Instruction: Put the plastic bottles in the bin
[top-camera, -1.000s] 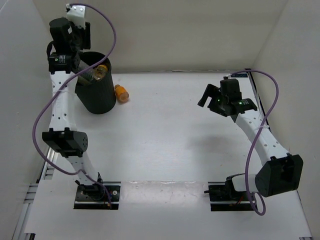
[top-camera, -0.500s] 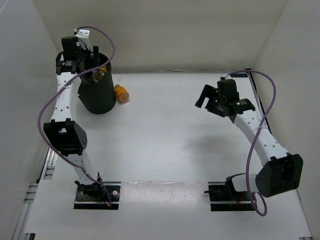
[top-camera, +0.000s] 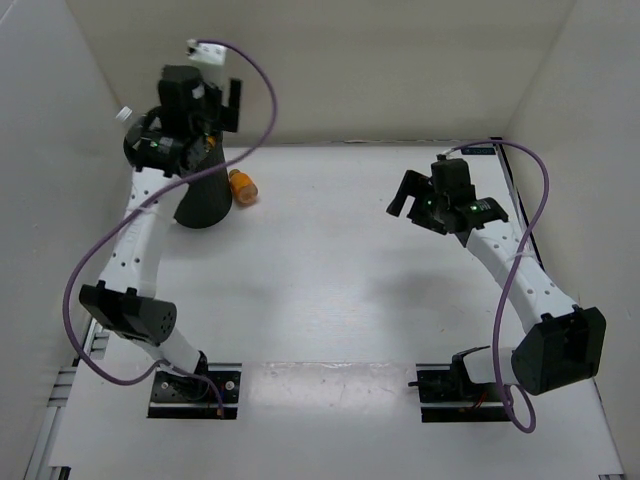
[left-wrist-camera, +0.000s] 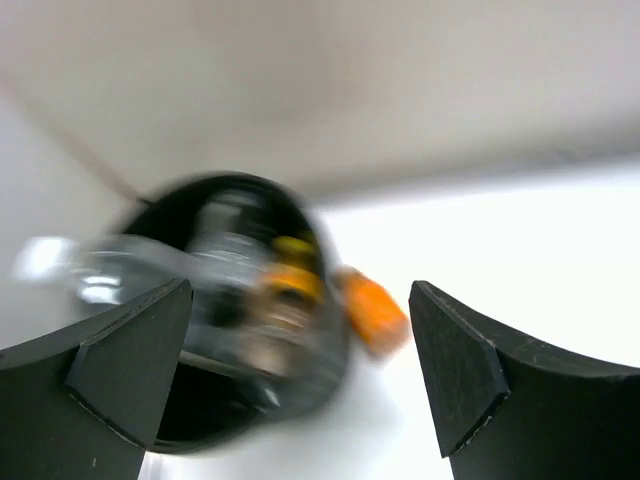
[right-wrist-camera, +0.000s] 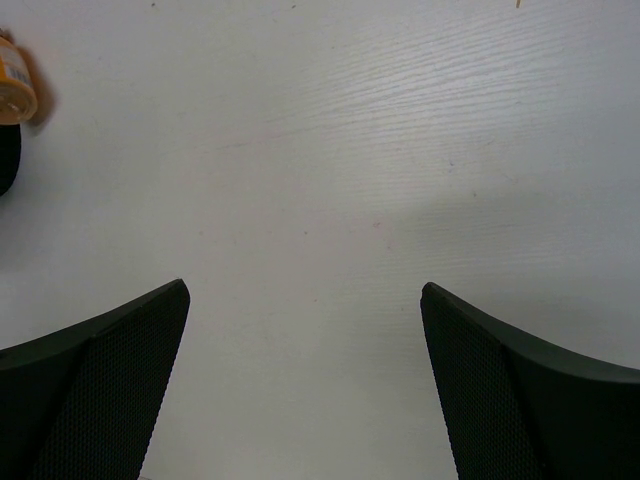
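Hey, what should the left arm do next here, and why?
Probably lower the left gripper toward the stubby orange bottle on its right. Its jaws stand open and empty above the bin, and that bottle lies close beside the bin, the only one in view outside it, nearer this arm than the other.

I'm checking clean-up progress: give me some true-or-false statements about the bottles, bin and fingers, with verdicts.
1. The stubby orange plastic bottle lies inside the black ribbed round bin. False: it lies on the white table beside the bin.
2. The left fingers stand open. True.
3. The right fingers grip a bottle. False: they are open and empty above the table.
4. Some other bottles sit inside the bin. True, though blurred in the left wrist view.
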